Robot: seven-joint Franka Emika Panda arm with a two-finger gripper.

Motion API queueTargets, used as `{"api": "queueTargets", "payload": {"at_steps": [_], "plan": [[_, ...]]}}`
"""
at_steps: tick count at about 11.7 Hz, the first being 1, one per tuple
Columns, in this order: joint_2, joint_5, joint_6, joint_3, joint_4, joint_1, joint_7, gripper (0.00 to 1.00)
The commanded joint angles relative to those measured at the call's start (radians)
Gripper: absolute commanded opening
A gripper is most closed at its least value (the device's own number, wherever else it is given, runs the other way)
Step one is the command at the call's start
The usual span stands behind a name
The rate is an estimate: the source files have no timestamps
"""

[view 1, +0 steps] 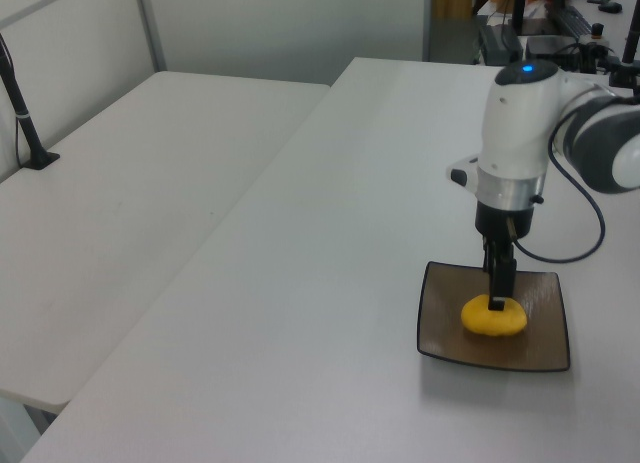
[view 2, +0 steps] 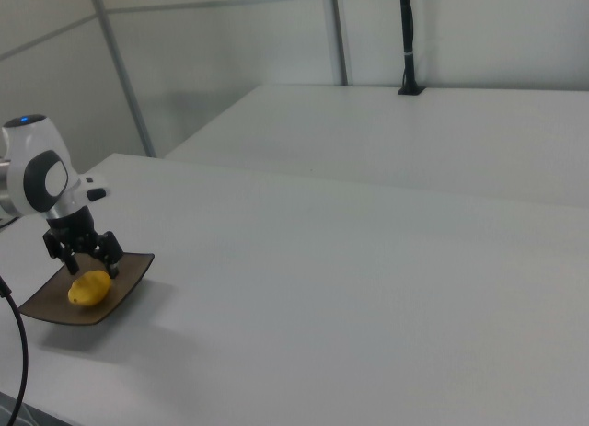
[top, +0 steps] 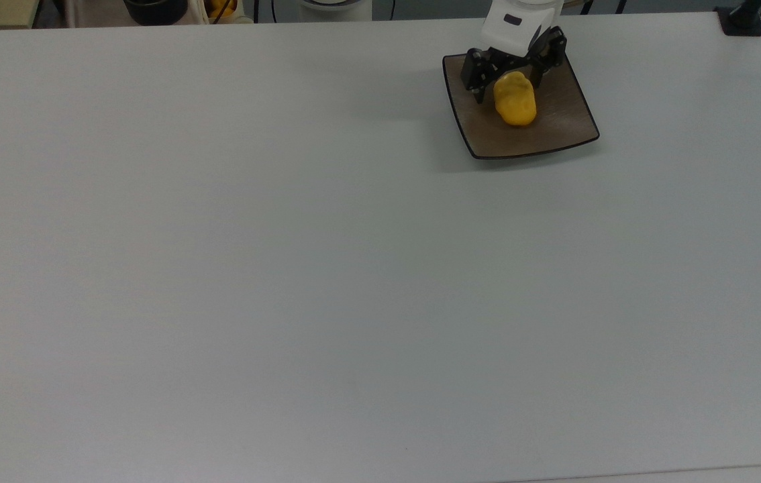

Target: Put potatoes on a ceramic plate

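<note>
1. Potatoes, really just one yellow lump, sit on the brown ceramic plate, roughly in the middle.
2. Its long axis runs up-down in the top view, near end toward the plate's front edge.
3. Tool is spread wide and has let go, fingers straddling the lump's far end.
4. Plate sits near the far right of the white table in the top view.
</note>
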Motion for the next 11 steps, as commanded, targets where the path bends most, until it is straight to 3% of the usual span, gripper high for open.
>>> {"api": "queueTargets", "payload": {"at_steps": [1,5,9,11], "plan": [[-0.03,-0.023,-0.129,-0.014,0.119,-0.049,0.024,1.0],[-0.051,-0.023,-0.363,-0.199,0.361,-0.061,0.021,1.0],[-0.103,-0.02,-0.517,-0.345,0.454,-0.061,0.02,1.0],[-0.143,-0.013,-0.539,-0.384,0.452,-0.084,-0.001,1.0]]}}
